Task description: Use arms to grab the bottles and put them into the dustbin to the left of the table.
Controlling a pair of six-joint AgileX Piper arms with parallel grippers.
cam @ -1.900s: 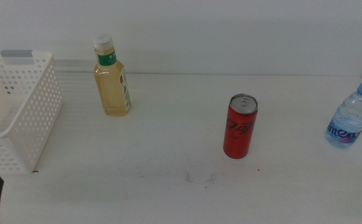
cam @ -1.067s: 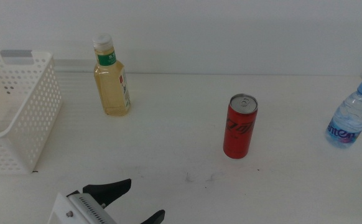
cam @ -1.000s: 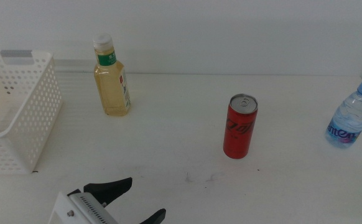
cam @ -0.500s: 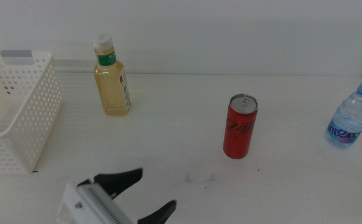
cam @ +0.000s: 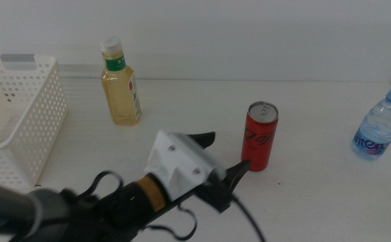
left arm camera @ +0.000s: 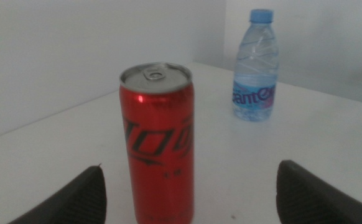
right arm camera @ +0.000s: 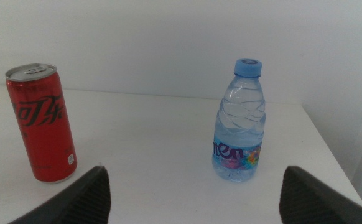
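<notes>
Mid view, red can [cam: 260, 136] upright, unopened

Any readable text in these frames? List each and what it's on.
"可口" in black characters: red can, right wrist view; smaller print below them is too small to read.
Black script on the can's other face, left wrist view: stylised, not readable.
"...nten" / "...amten": partial brand on water bottle label; first letters hidden.
Yellow-liquid bottle label: too small to read.

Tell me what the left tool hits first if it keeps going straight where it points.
Most likely the red can: it stands upright between the open left tool's tips, with the water bottle farther behind.
</notes>
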